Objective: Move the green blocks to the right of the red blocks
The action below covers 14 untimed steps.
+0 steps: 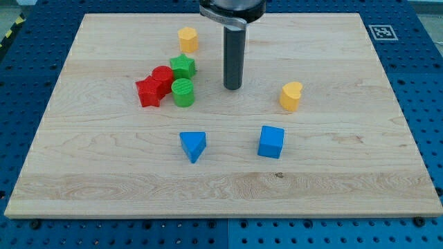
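No pincer on rig, so no jaw state; my tip (pixel 233 88) rests on desk (pixel 346 173). Green star block (pixel 183 66) and green cylinder (pixel 183 92) sit just to view's left of tip, touching red blocks (pixel 155 86), already on their right. Risk: careless push jams greens into reds, scatters cluster.

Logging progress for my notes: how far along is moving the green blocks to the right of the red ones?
Looks nearly done: the green star and green cylinder both sit against the view's right side of the red blocks. My tip stands apart, to the view's right of them, touching nothing. Little seems left beyond perhaps tidying.
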Motion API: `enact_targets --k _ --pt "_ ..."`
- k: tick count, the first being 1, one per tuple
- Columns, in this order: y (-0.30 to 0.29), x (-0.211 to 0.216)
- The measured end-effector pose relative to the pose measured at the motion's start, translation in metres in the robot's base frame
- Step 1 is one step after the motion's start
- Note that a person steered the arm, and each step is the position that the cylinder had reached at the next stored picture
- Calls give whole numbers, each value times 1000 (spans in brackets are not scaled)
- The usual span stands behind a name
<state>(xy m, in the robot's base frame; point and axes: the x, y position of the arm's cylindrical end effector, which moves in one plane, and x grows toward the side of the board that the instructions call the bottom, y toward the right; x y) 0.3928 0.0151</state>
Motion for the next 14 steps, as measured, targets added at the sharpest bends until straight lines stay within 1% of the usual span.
enact_targets --k 2,3,6,7,8,9,10,11,12,13,14 --pt "-2 3" --pt "-25 25" --pt "-86 31" --pt "-67 28" --pt "-38 -1" --pt "-34 -40" --pt "-56 -71" --pt "-94 -82" --pt "-96 -74" --pt "-70 -45" --pt "-59 -36"
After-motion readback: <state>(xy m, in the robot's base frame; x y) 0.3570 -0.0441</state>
